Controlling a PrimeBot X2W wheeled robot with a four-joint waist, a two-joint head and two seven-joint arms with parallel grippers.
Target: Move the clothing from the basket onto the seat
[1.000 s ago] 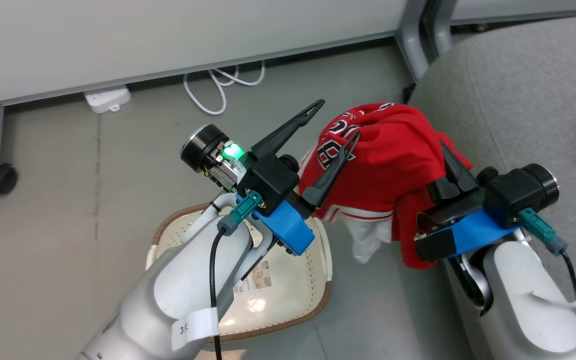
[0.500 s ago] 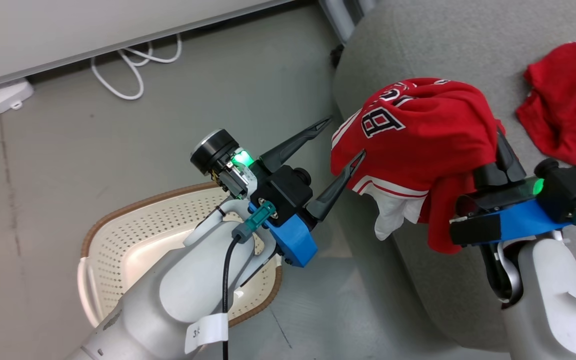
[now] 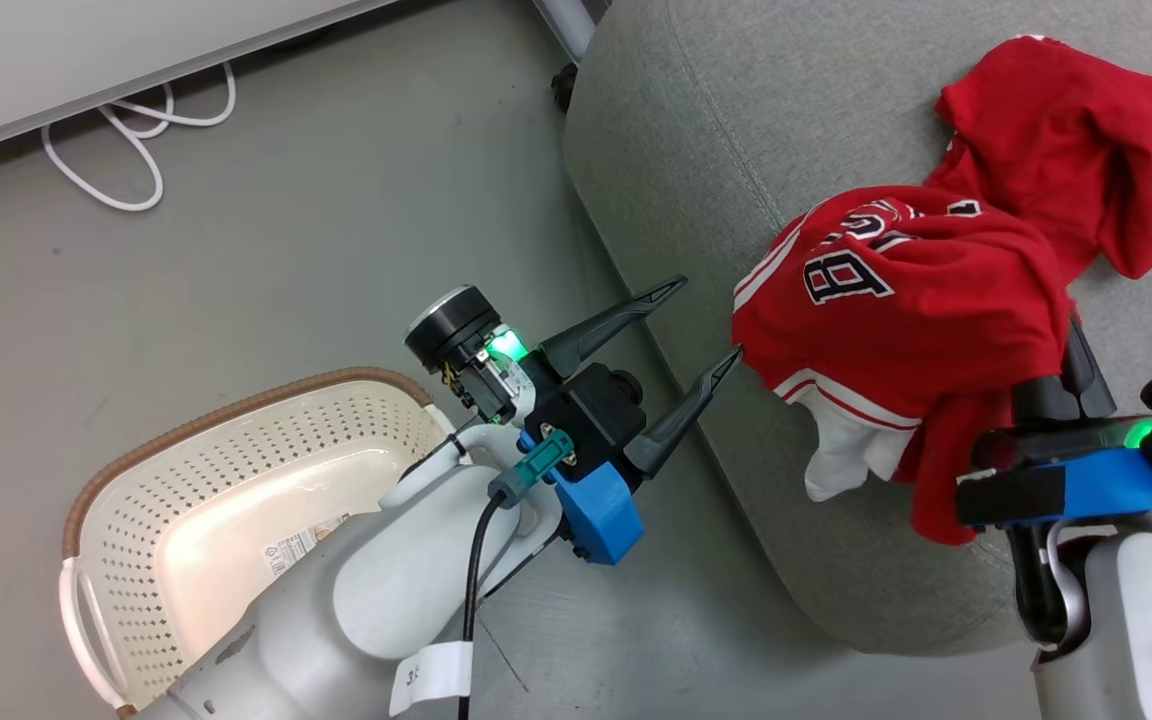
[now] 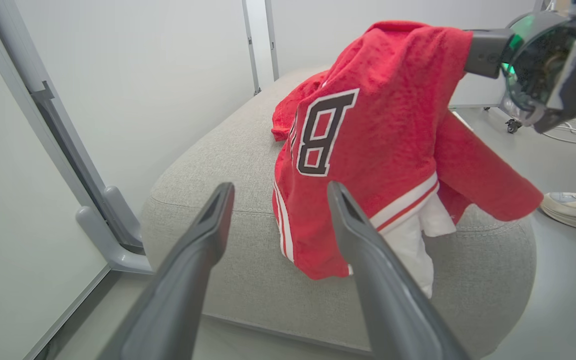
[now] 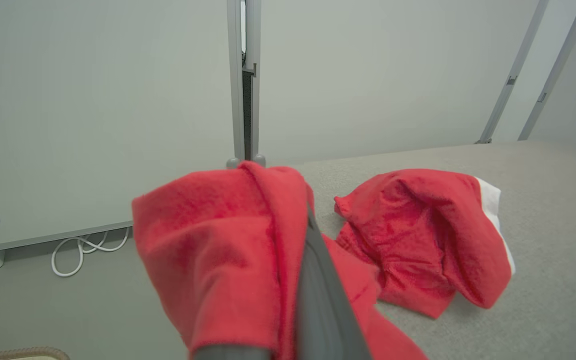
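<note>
My right gripper (image 3: 1071,352) is shut on the red jersey (image 3: 896,310), which drapes over its fingers and hides their tips. The jersey (image 4: 368,140), with dark white-edged lettering, hangs above the front edge of the grey seat (image 3: 696,150). A second red garment (image 3: 1066,150) lies crumpled on the seat just behind it, also seen in the right wrist view (image 5: 428,240). My left gripper (image 3: 708,318) is open with nothing in it, its fingertips just left of the jersey's hem. The cream basket (image 3: 236,410) sits on the floor at lower left; only a paper label (image 3: 291,548) shows on its floor, part hidden by my left arm.
A white cable (image 3: 126,130) loops on the floor below the pale partition panel (image 3: 86,40). A grey partition leg (image 4: 113,235) stands left of the seat. A person's light shoe (image 4: 575,210) rests on the floor beyond the seat's right side.
The head camera has swung right, so basket and floor shifted left. My right gripper carried the jersey from beside the seat to over it, near the second garment. The left gripper stayed open.
</note>
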